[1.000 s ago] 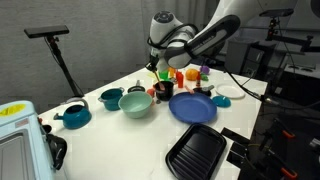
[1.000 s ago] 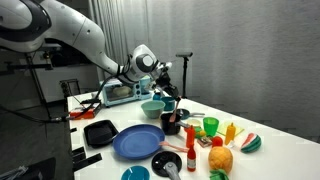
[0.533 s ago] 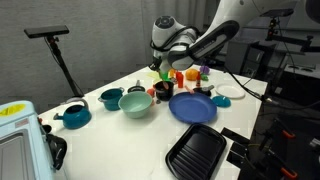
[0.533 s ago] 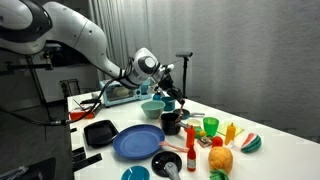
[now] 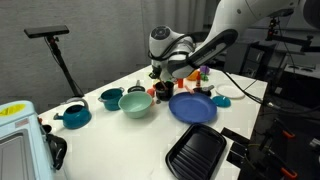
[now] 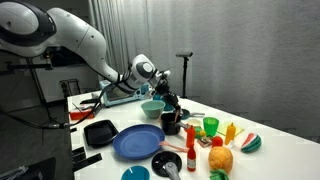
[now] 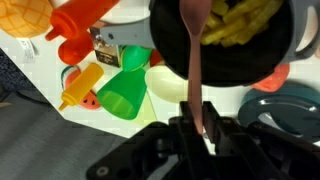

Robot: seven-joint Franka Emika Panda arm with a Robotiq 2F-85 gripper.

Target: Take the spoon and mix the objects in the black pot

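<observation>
**Q:** Near edge of the worktop?

**A:** In an exterior view, a black ridged rectangular grill pan [image 5: 196,152] lies at the near edge. A round blue plate [image 5: 192,107] sits just beyond it.

**Q:** Task item: where is it, and what does it look like?

**A:** The small round black pot [image 5: 163,91] stands just past the plate's far rim, toward the far edge of the worktop. A pale teal bowl [image 5: 136,103] is beside it. The pot is deep, dark all over and narrower than the plate. In the wrist view it is filled with yellow strip-shaped pieces [image 7: 235,22].

**Q:** Claw?

**A:** The gripper [image 7: 200,130] hangs directly over the pot. Its jaws are closed down to the width of the slim pink spoon [image 7: 193,60], pinching the handle. The handle runs straight from the fingers into the pot. The spoon's bowl is cut off by the frame edge, so depth in the contents cannot be told.

**Q:** Beyond the pot?

**A:** In the wrist view, a green plastic cup [image 7: 125,92] is just beside the pot. A yellow squeeze bottle [image 7: 80,85] and a red squeeze bottle [image 7: 80,20] are farther out.
</observation>
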